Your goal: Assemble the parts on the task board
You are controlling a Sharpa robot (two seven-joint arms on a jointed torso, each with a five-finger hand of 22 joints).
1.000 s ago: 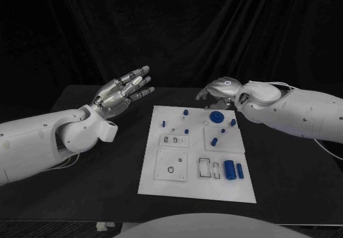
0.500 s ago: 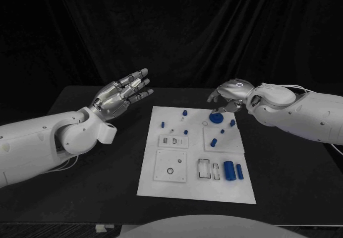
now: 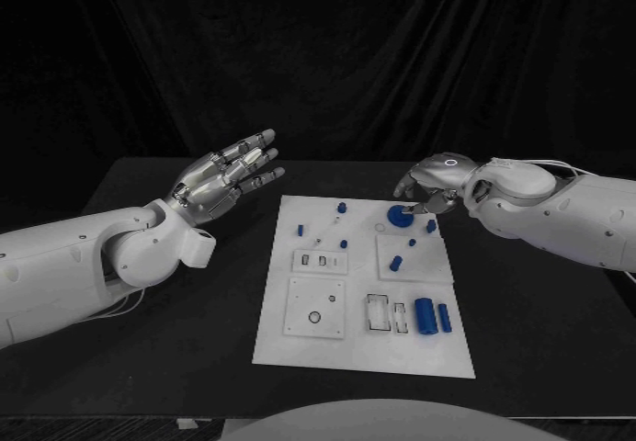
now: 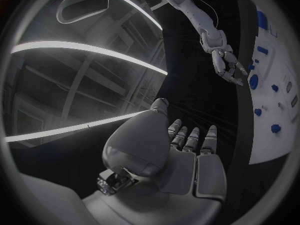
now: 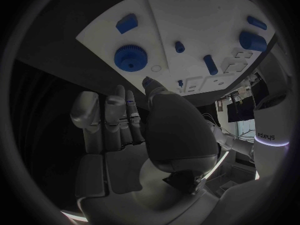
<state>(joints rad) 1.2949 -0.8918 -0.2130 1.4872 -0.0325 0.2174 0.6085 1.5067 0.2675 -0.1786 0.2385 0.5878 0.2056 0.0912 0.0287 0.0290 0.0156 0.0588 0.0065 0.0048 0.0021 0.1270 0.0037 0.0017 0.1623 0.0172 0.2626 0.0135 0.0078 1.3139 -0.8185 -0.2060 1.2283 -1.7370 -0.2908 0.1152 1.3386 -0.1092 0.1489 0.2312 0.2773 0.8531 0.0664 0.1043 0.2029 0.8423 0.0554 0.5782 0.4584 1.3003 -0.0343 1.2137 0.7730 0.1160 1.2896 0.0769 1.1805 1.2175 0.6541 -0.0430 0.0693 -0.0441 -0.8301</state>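
The left hand (image 3: 228, 170) is raised left of the white rectangular task board (image 3: 365, 342), fingers spread, holding nothing. The right hand (image 3: 431, 188) hovers at the board's far edge, fingers apart and drooping, empty.

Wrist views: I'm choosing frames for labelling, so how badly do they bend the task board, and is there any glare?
Left wrist view: the task board is squeezed into a curved strip at the circle's rim, with bright light bands arcing behind the left hand. Right wrist view: the board's straight edges bow, no glare on it; the blue gear stays sharp above the right hand.
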